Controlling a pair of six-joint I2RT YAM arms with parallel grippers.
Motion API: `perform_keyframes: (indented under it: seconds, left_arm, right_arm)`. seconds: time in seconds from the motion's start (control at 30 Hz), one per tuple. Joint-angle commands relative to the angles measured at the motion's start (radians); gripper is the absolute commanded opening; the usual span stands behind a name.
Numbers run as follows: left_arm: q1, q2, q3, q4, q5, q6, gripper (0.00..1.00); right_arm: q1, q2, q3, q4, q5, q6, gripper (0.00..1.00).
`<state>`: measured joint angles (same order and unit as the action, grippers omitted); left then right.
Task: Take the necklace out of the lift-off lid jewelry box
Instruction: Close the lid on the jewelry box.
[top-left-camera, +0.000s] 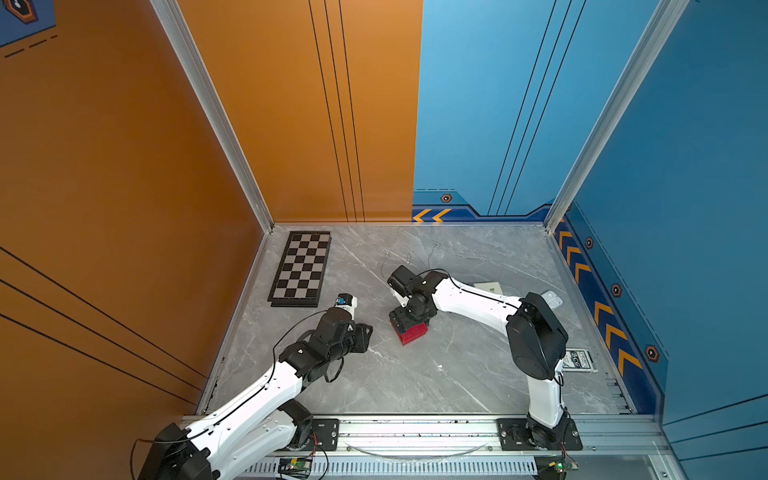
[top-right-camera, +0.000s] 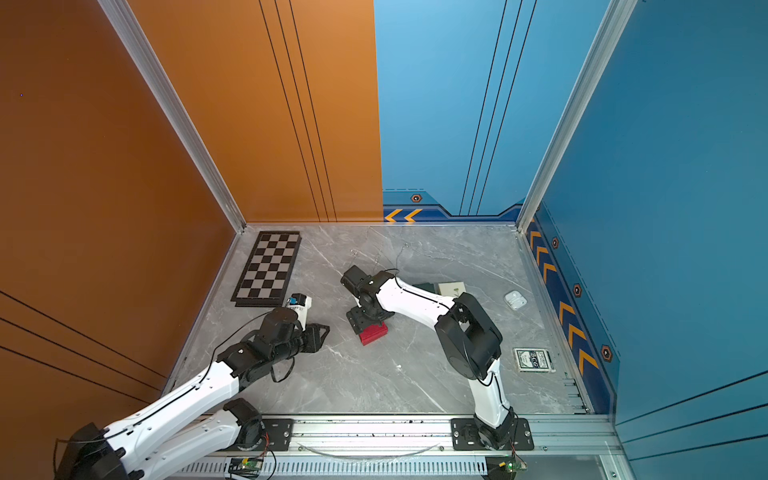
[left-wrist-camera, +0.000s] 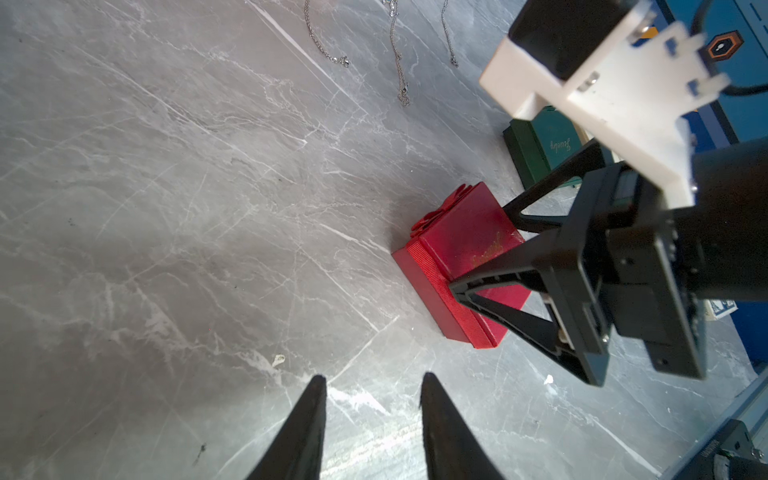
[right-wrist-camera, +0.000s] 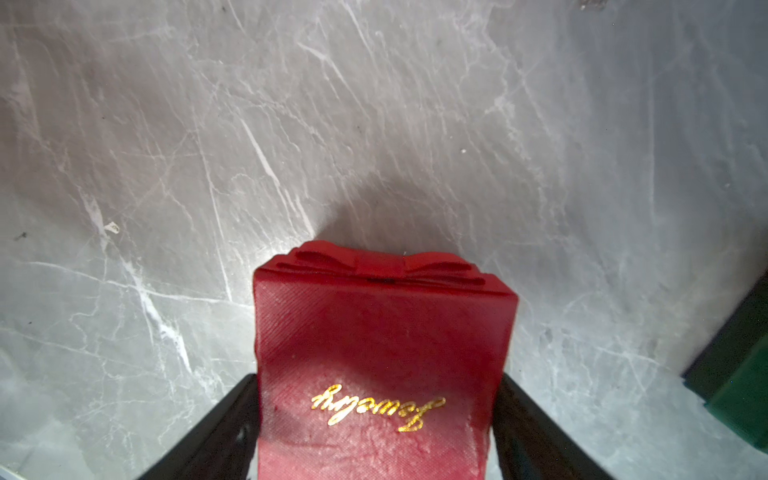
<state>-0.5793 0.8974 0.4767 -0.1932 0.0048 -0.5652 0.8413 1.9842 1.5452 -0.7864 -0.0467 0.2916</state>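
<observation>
The red jewelry box is found near the middle of the grey, marble-veined table, directly under the right gripper. Its lid is rectangular and is covered with a finely woven, slightly shiny red paper. The word "Jewelry" is printed on it in thin gold script. A flat red bow of folded layers is fixed at one end, and a ribbed red band is seen along the side under the lid. The two black triangular fingers of the right gripper are pressed against two opposite sides of the lid, so the lid is gripped. What is inside the box is hidden by the lid. The left gripper is held apart from the box, and its pointed black fingers are parted, with only bare table between them. Thin silver chains are laid on the table beyond the box, and a dark green box with a matte surface is placed near them
</observation>
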Motion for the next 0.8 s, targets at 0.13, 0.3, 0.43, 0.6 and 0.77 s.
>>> perform_keyframes:
  seconds: [0.13, 0.3, 0.43, 0.6, 0.77]
  left_arm:
    - [0.014, -0.006, -0.010, -0.023, 0.015, 0.011, 0.39]
    - [0.013, -0.006, -0.010, -0.024, 0.015, 0.013, 0.40]
    - [0.015, 0.001, -0.008, -0.020, 0.019, 0.013, 0.40]
    - [0.016, 0.025, -0.014, -0.006, 0.028, 0.014, 0.40]
    - [0.015, 0.099, -0.042, 0.094, 0.045, -0.003, 0.40]
  right_arm:
    - [-0.011, 0.027, -0.022, 0.007, 0.014, 0.017, 0.83]
    - [-0.011, 0.036, -0.028, 0.006, 0.041, 0.017, 0.83]
    - [-0.018, 0.036, -0.036, 0.011, 0.011, 0.014, 0.83]
    - [-0.027, 0.020, -0.036, 0.015, -0.005, 0.009, 0.83]
    - [-0.038, 0.009, -0.036, 0.016, -0.026, 0.004, 0.83]
